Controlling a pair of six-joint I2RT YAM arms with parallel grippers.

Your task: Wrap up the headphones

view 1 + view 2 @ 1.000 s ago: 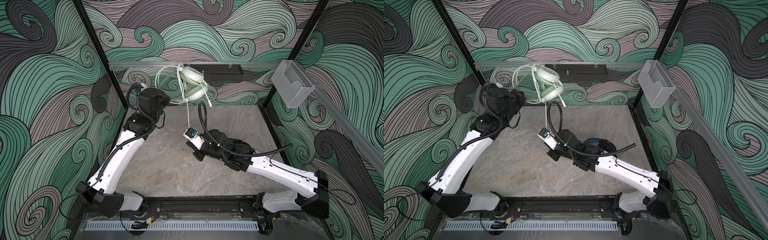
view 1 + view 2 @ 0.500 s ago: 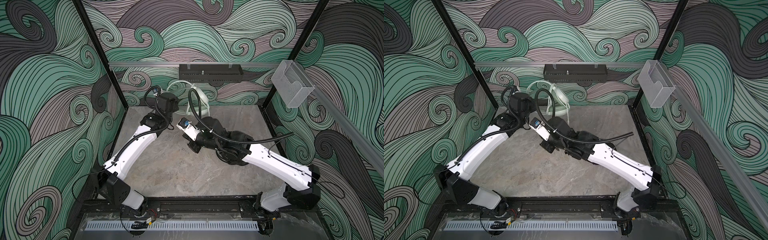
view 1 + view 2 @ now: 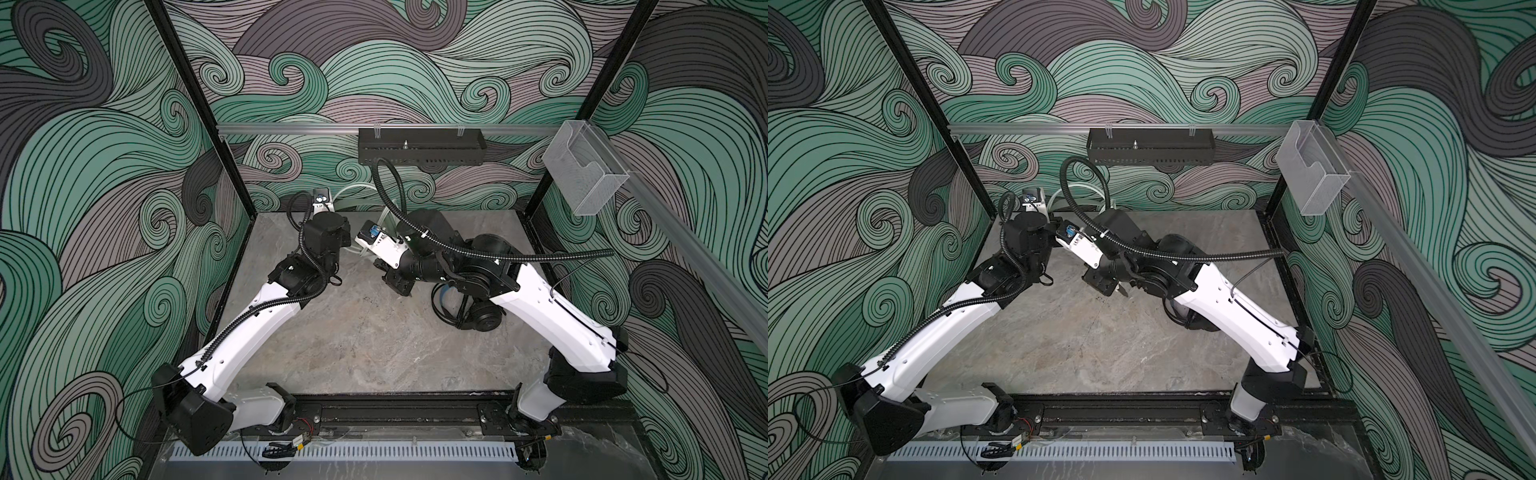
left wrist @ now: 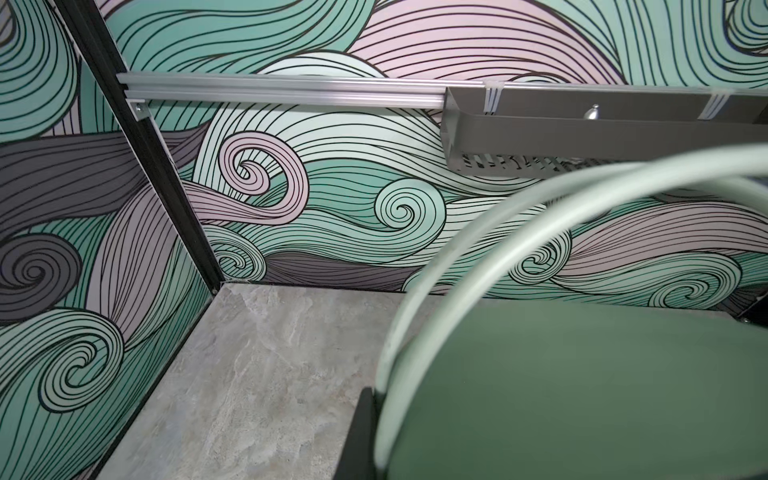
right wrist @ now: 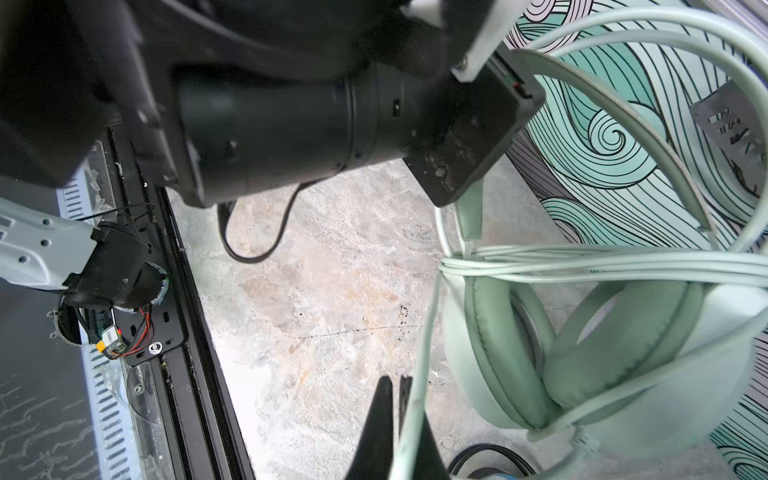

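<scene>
- Walls printed with green, grey and pink swirls close in a grey marbled tabletop (image 3: 374,340). A black slotted tray (image 3: 419,145) hangs on the far wall's rail, and a clear plastic bin (image 3: 582,174) hangs on the right rail.
- My two wrists meet at the far side, left of the middle. The mint-green headphones (image 5: 582,357) are between them, close to the far wall.
- My left gripper (image 5: 459,178) is clamped on the mint-green headphones, at the headband, away from the ear cups.
- In my left wrist view the headband's green inner strap (image 4: 582,395) fills one corner and the outer band arcs over it.
- Several turns of white cable (image 5: 602,264) lie side by side across the headset just above the cups. Looser loops sweep around the headband.
- One strand drops from that bundle to my right gripper (image 5: 397,380), whose dark fingers (image 5: 380,411) are pinched together on it.
- In both top views my arms hide most of the mint set.
- The black headphones (image 3: 478,318) lie on the tabletop at the right, partly hidden under my right arm and well apart from the mint set. Their black cable (image 3: 433,300) curls just beside them.
</scene>
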